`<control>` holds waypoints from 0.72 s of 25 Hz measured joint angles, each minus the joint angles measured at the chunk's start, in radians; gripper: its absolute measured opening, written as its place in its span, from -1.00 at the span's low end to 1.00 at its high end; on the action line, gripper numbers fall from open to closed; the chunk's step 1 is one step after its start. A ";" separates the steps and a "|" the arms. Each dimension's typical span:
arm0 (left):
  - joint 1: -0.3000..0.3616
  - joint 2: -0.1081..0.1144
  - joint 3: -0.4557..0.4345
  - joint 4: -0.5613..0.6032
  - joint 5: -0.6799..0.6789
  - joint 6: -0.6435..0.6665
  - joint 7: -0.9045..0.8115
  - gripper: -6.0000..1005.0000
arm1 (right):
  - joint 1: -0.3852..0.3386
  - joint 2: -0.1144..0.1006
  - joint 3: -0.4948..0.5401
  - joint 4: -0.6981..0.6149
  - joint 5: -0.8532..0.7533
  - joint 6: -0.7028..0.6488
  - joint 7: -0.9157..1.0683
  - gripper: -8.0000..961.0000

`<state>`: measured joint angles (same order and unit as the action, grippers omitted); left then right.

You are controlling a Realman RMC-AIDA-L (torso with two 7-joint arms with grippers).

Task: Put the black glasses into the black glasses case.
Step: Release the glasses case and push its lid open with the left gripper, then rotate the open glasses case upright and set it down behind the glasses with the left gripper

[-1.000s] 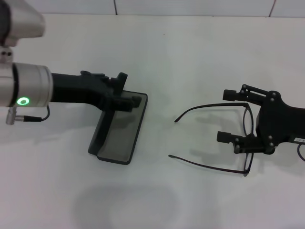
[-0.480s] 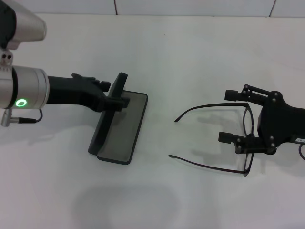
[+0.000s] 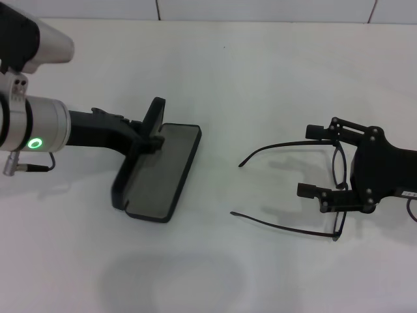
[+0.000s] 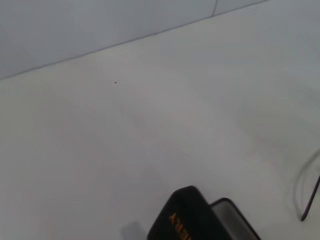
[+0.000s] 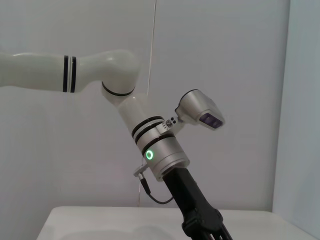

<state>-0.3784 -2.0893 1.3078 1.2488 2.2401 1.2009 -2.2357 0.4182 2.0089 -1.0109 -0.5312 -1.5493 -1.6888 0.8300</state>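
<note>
The black glasses case (image 3: pixel 163 171) lies open left of centre, grey lining up, its lid (image 3: pixel 144 140) standing nearly upright along its left side. My left gripper (image 3: pixel 151 135) reaches in from the left and is closing on the lid's edge. In the left wrist view the lid's outside (image 4: pixel 182 220) shows orange lettering. The black glasses (image 3: pixel 287 228) lie on the table at the right, temple arms spread and pointing left. My right gripper (image 3: pixel 311 160) hovers over their front frame, open, one finger near the far temple hinge, the other near the bridge. The lenses are partly hidden under it.
The white table (image 3: pixel 260 78) runs back to a tiled wall. A temple tip of the glasses (image 4: pixel 310 200) shows at the edge of the left wrist view. The right wrist view shows only my left arm (image 5: pixel 160 155) against the wall.
My left gripper has drawn back to the left, swinging the case lid further open and more upright; the case base shifted slightly left. The right gripper and the glasses have barely moved.
</note>
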 joint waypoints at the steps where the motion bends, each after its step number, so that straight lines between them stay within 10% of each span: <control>1: -0.003 0.001 -0.001 0.000 0.003 0.001 -0.015 0.20 | 0.000 0.000 0.000 0.000 0.000 0.000 -0.001 0.84; 6: -0.022 0.007 -0.012 -0.003 0.012 0.008 -0.050 -0.24 | -0.001 0.001 0.000 0.000 0.000 0.000 -0.010 0.84; 18: -0.201 0.013 -0.014 -0.076 0.070 0.000 0.061 -0.57 | -0.011 0.001 -0.012 0.023 -0.016 -0.028 -0.072 0.84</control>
<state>-0.5796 -2.0768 1.2942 1.1724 2.3104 1.2007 -2.1746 0.4072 2.0104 -1.0234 -0.5085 -1.5650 -1.7163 0.7576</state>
